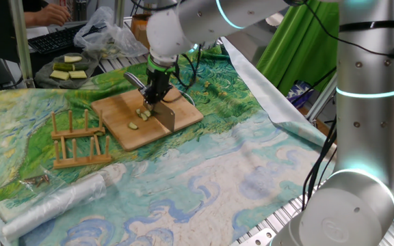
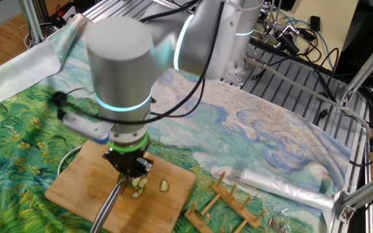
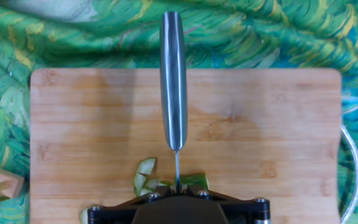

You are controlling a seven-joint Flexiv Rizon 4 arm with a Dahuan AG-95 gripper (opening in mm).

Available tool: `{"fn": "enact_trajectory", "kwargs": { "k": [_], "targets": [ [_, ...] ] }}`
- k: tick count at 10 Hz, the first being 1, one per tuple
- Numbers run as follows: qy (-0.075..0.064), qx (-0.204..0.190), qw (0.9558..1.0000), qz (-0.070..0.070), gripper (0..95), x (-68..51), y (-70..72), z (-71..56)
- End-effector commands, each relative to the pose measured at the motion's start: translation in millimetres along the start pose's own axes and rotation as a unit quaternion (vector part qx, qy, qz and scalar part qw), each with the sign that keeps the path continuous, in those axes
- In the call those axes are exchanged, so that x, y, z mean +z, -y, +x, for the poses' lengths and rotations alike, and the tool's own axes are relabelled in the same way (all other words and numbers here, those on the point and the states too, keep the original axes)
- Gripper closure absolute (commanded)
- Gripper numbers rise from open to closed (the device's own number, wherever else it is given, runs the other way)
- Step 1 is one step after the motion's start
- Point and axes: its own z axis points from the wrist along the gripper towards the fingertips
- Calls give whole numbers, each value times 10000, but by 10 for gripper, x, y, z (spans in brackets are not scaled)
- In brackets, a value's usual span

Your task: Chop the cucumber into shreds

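The work surface is a table covered with a painted green-and-blue cloth (image 1: 224, 171), with a wooden cutting board (image 1: 183, 116) laid on it near the middle. A wooden dish rack (image 1: 79, 140) stands just beside the board, a roll of clear plastic film (image 1: 53, 199) lies nearer the table edge, and a plate of longer pale slabs (image 1: 69, 69) sits well apart at the far corner.

The gripper (image 1: 157, 94) stands over the board, clamped on the blade of a knife (image 3: 173, 81). In the hand view the handle runs straight away from the camera and the blade shows only as a thin edge beneath it, coming down onto the produce. The fingertips themselves are hidden by the gripper body.

Task status, as a judgement:
- Done: several slices (image 1: 142, 115) lie on the board just beside the blade, with one slice (image 2: 164, 186) a little apart from the rest. Cutting is evidently under way.
- In hand: the cucumber (image 3: 193, 180) is a small green remnant at the blade line, touching the knife edge as far as can be told.
- Left: the remnant looks short, so few cuts appear to remain. How much is concealed under the gripper cannot be determined.
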Motion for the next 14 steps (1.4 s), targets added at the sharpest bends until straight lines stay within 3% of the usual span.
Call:
{"fn": "enact_trajectory", "kwargs": {
  "k": [1, 4, 9, 11, 13, 14],
  "targets": [
    [-41, -46, 9999, 125, 950, -130, 20, 49],
    [-84, -89, 9998, 184, 950, -271, 69, 69],
    [-55, -92, 9998, 166, 950, -219, 106, 81],
    [-32, -84, 9999, 130, 950, -124, 95, 81],
    [100, -50, 9999, 8, 950, 145, 70, 89],
    [177, -42, 9998, 14, 950, 208, 68, 94]
  ]
}}
